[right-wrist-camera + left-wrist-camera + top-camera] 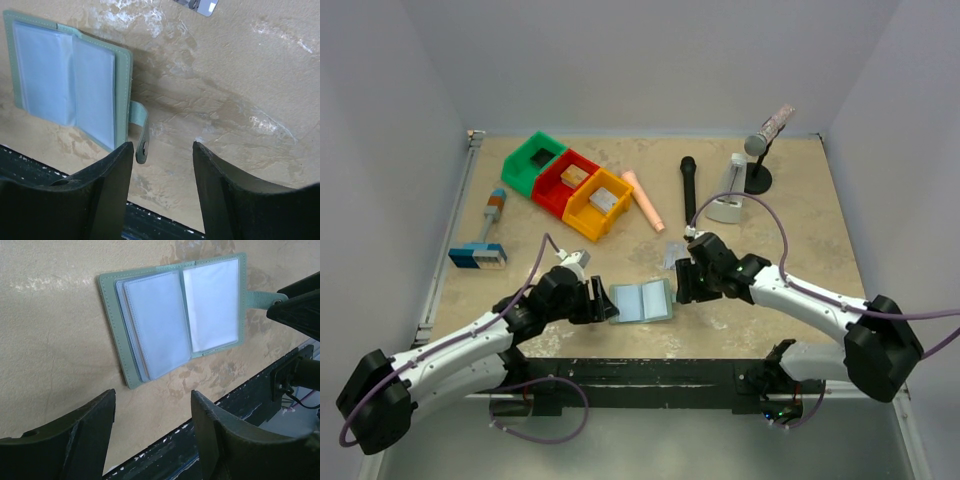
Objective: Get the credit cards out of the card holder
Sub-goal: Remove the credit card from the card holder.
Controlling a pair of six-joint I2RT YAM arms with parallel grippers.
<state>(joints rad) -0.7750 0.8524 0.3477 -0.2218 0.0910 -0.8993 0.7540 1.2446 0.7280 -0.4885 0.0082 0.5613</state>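
The card holder (pixel 642 300) lies open and flat on the surface (pixel 790 200), in the lower middle of the top view, with its clear pocket sleeves facing up. It sits between the two claws. The left claw (pixel 605 302) is just beside its left edge and the right claw (pixel 680 285) just beside its upper right corner.

In the left wrist view the holder fills the upper middle of the frame. That claw's two dark fingers (pixel 85 435) stand in the lower part, spread apart with nothing between them. A band of bare surface separates them from the holder.

In the right wrist view the holder lies in the upper left. Its strap (pixel 141 132) hangs down toward the claw's fingers, which are released and grip nothing. The strap's snap end is just beside the tip of the lower-left finger, and I cannot tell whether they touch.

A silvery card (pixel 197 5) lies on the surface at the top edge of that view, cut off by the frame and well apart from the holder. Whether any card remains in the sleeves cannot be told.
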